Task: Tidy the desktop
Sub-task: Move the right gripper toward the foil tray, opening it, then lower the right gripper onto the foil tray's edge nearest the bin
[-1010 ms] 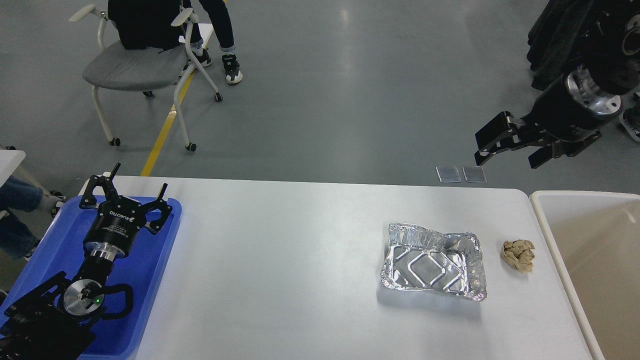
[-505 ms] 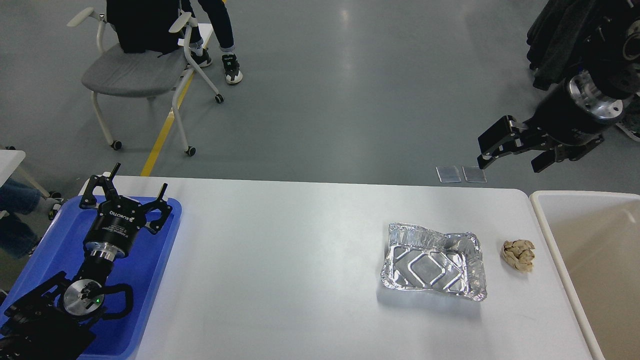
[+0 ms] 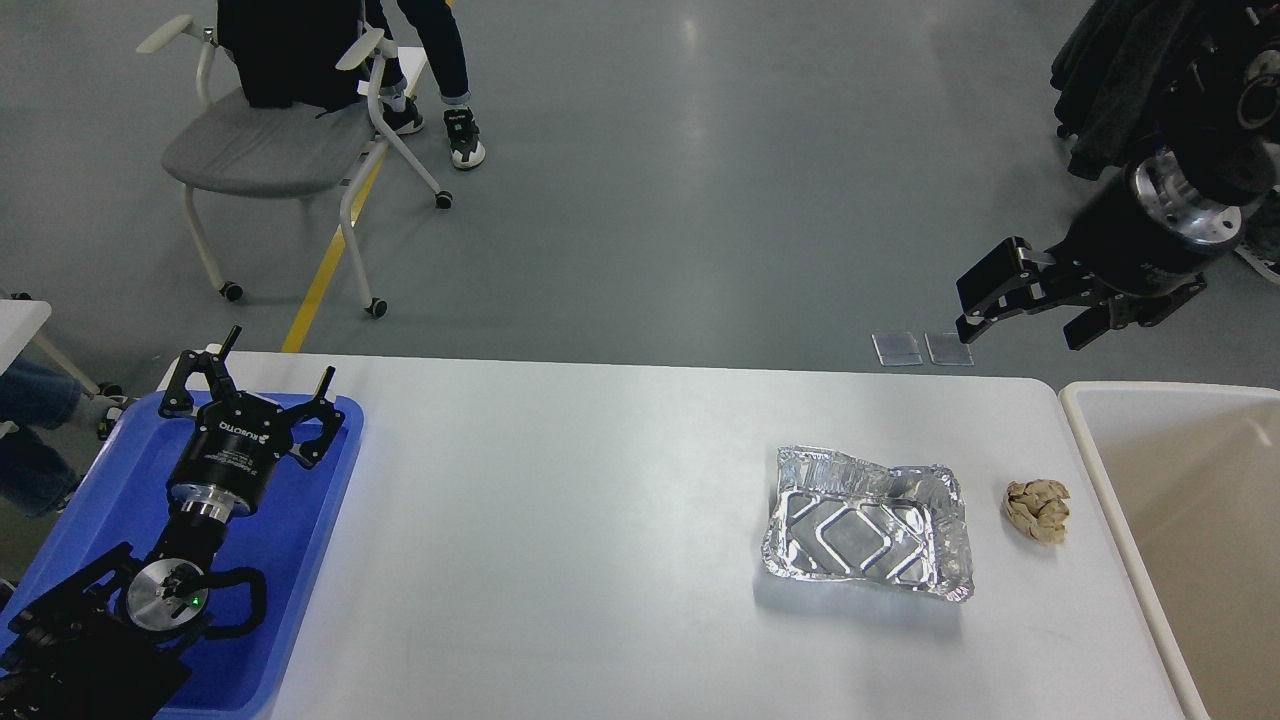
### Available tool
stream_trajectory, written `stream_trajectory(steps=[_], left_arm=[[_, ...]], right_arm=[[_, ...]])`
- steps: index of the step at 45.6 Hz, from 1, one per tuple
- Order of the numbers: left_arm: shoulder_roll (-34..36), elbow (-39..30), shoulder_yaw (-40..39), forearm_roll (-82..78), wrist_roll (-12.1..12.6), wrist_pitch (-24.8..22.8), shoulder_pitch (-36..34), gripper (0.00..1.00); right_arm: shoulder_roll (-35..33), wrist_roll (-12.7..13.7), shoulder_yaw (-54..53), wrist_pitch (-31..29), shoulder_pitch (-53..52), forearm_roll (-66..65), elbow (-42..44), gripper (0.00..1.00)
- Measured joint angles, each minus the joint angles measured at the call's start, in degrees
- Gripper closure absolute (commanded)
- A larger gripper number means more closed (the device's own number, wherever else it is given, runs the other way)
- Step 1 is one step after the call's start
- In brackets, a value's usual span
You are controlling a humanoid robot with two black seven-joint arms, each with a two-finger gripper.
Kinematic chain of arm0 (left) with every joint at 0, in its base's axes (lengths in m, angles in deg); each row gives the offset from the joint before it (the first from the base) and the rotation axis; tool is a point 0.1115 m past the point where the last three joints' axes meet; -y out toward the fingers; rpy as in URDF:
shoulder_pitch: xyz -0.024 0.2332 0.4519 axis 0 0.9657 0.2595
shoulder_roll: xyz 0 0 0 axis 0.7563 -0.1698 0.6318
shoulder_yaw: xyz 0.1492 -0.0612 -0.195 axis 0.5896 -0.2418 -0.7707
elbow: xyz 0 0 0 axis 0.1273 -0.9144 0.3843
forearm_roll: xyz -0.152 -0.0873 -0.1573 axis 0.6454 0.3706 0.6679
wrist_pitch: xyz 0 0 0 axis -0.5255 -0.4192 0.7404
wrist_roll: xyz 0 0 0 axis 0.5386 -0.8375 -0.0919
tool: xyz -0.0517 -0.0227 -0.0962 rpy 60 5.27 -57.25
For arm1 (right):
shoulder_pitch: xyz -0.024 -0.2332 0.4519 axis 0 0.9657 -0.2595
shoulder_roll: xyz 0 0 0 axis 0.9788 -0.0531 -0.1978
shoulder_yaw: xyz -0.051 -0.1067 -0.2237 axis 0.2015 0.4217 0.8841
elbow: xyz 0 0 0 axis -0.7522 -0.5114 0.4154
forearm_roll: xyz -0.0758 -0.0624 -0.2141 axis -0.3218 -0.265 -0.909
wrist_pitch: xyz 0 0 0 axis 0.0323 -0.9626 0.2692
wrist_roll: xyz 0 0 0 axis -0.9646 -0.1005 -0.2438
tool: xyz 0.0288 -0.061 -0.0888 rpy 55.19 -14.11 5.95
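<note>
The white desktop point(image 3: 560, 520) fills the lower view. On its right part lies a crumpled silver foil tray point(image 3: 868, 524), and just right of it a crumpled beige paper ball point(image 3: 1037, 510). My left gripper point(image 3: 255, 375) is open and empty, hovering over the blue tray point(image 3: 300, 540) at the desktop's left end. My right gripper point(image 3: 1020, 315) is open and empty, raised above the far right corner of the desktop, well up and behind the paper ball.
A beige white-rimmed bin point(image 3: 1085, 440) stands against the desktop's right edge. A grey chair point(image 3: 270, 150) on castors and a person's legs are on the floor behind. Two small clear plates point(image 3: 920, 348) lie on the floor beyond the far edge.
My right gripper has shifted slightly to the right and stayed open. The chair has rolled a little. The left arm, foil tray and paper ball have not moved.
</note>
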Motion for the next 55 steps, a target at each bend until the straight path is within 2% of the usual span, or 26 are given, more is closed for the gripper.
stream_trajectory(steps=[45, 50, 55], left_arm=[[0.0, 0.0, 0.0, 0.0, 0.07, -0.03, 0.0, 0.01], [0.0, 0.0, 0.0, 0.0, 0.07, -0.03, 0.0, 0.01], [0.0, 0.0, 0.0, 0.0, 0.04, -0.03, 0.0, 0.01]], right_arm=[[6.25, 0.1, -1.32, 0.06, 23.83, 0.13, 12.17, 0.0], [6.93, 0.09, -1.64, 2.17, 25.84, 0.14, 12.77, 0.0], [7.65, 0.1, -1.94, 6.96, 28.6, 0.12, 13.45, 0.0]])
